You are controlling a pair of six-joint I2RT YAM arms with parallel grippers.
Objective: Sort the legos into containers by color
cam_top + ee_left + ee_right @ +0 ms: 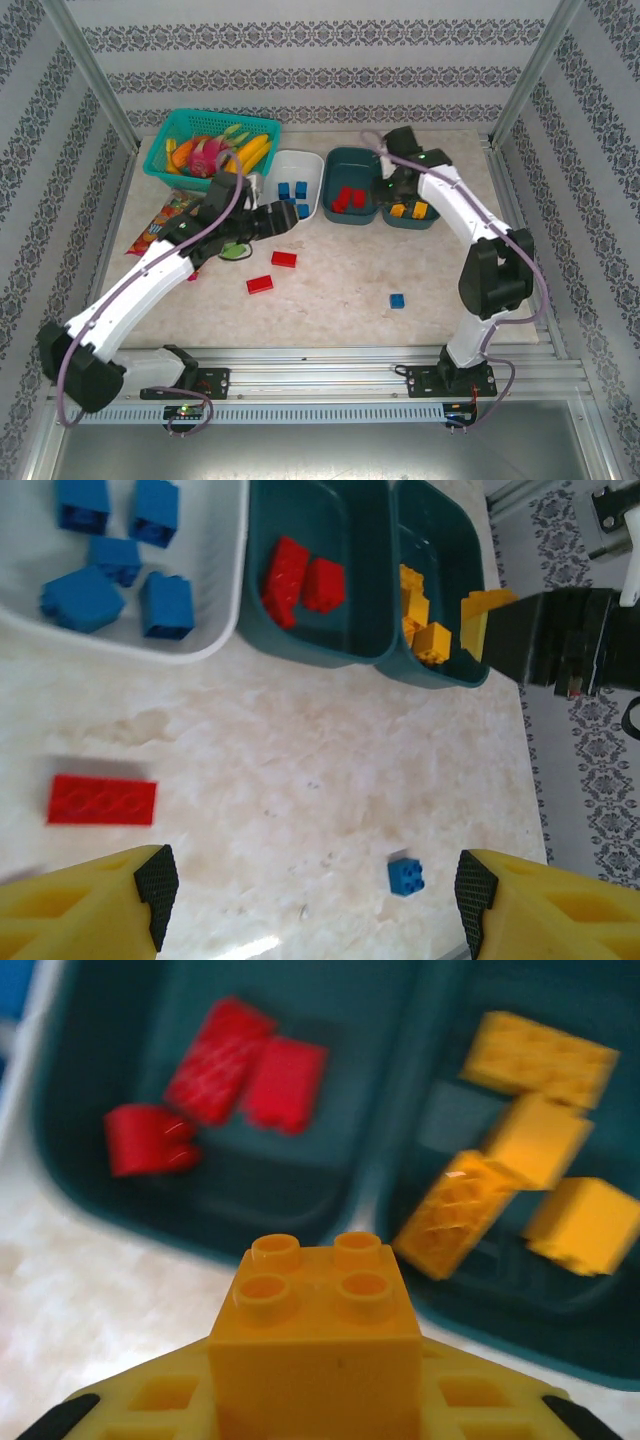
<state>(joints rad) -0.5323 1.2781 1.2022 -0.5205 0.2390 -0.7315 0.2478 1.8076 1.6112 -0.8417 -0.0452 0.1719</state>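
While the right gripper (pixel 315 1400) clamps a yellow-orange four-stud plastic brick (pixel 315 1330) by the right dark teal plastic tub (pixel 445 550), the left gripper (pixel 312 890) hangs empty, fingers spread wide. Three tubs line the worktop's far edge: the white plastic tub (pixel 215 580) has blue bricks (pixel 165 605), the middle dark teal tub (pixel 365 540) red bricks (pixel 300 575), and the right one yellow bricks (pixel 415 605). Loose mid-worktop are a flat red brick (pixel 283 259), a second red brick (pixel 260 284) and a small blue brick (pixel 397 300).
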